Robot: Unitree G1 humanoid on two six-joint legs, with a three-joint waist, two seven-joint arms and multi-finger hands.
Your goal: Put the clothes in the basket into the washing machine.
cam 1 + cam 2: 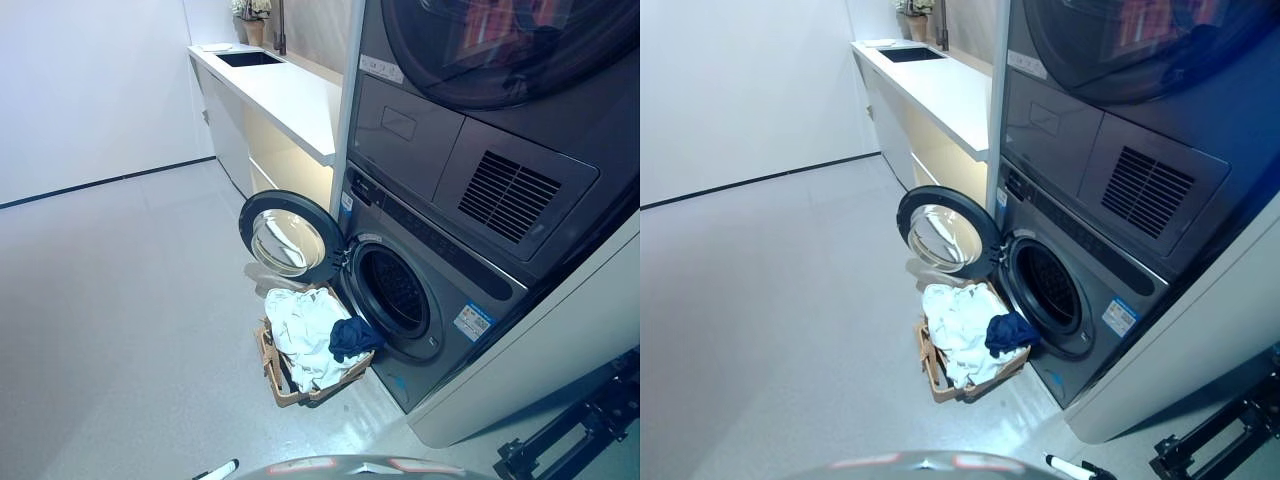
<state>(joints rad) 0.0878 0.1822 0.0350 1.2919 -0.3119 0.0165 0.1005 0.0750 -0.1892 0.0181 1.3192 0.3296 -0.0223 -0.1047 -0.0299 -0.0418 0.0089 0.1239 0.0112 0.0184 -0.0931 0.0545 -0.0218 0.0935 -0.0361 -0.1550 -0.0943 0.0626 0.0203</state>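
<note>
The basket (300, 385) stands on the floor (120, 330) just before the washer (430, 300), heaped with white clothes (305, 335) and a dark blue garment (352, 338) at the side nearest the drum opening (395, 295); nothing appears loaded yet, so the whole transfer seems to remain. The door (290, 240) is swung wide to the left, its edge just above the basket, while open floor lies to the left and near side. Neither hand shows clearly, so finger state cannot be told.

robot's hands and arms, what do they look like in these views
Very little shows. At the bottom edge of the left eye view only a sliver of the left hand pokes in: slim and dark with a white tip. The right eye view shows a similar sliver of the right hand, white tip on dark. Neither arm is in view.
</note>
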